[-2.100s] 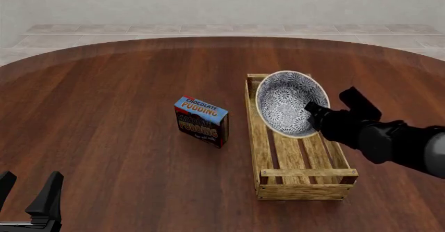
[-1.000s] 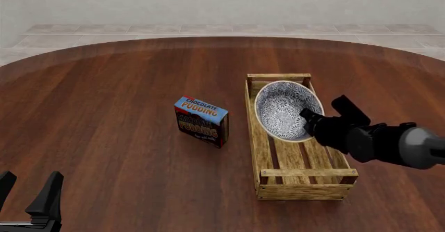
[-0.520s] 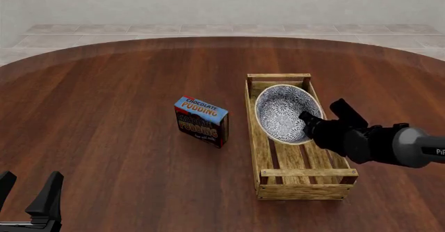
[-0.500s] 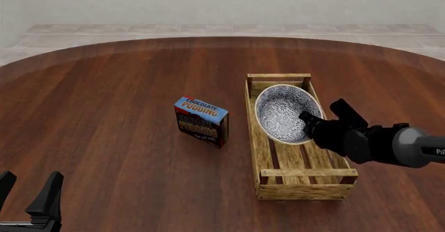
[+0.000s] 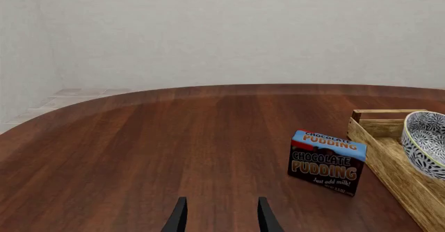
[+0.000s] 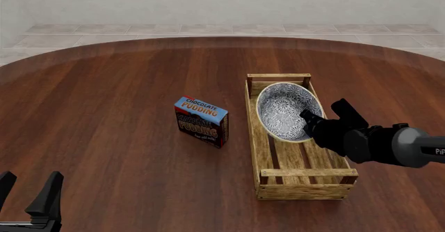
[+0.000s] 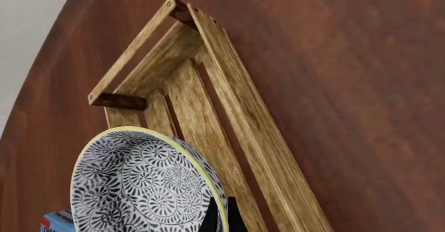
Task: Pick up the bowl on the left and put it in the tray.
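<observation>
**Woods, glaze and plastics in front of you**

Your table (image 6: 111,112) is dark reddish wood with a smooth, softly sheened finish. The tray (image 6: 263,154) is pale, raw-looking wood with visible grain, matt. The bowl (image 6: 282,109) looks like glazed ceramic, smooth, its patterned inside edged by a yellow rim. The pudding box (image 6: 201,121) reads as printed cardboard, slightly glossy. Your right gripper (image 6: 311,121) and left gripper (image 6: 28,200) are matt black, plastic-looking.

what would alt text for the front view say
The right gripper holds a tilted patterned bowl by its rim, low in the far end of a wooden tray on a dark wood table. A pudding box stands left of the tray; the left gripper sits open, bottom left.
</observation>
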You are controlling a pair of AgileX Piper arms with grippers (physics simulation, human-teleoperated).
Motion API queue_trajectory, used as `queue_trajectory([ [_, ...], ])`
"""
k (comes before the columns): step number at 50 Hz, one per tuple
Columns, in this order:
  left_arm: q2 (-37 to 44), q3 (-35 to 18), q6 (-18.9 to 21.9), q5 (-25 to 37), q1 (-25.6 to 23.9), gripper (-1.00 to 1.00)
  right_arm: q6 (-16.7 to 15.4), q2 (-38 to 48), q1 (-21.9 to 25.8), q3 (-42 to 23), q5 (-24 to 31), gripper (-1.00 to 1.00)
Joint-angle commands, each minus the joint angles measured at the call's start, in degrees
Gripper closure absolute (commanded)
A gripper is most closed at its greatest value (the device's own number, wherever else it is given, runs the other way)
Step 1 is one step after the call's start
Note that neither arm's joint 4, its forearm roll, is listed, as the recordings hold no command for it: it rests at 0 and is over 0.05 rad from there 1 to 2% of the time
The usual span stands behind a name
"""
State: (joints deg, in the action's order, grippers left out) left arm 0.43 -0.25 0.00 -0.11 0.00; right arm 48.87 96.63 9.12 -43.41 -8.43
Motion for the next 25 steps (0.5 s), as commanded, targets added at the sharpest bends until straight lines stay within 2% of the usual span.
queue_trajectory([
  [1, 0.00, 0.00, 0.00, 0.00, 0.00, -1.00, 0.40, 3.08, -0.78, -0.47, -0.74, 1.00],
  [24, 0.00, 0.00, 0.00, 0.00, 0.00, -1.00, 0.20, 4.26, -0.64, -0.80, -1.28, 1.00],
  [25, 0.00, 0.00, 0.00, 0.00, 0.00, -1.00, 0.38, 4.51, -0.49, -0.85, -1.14, -1.00],
])
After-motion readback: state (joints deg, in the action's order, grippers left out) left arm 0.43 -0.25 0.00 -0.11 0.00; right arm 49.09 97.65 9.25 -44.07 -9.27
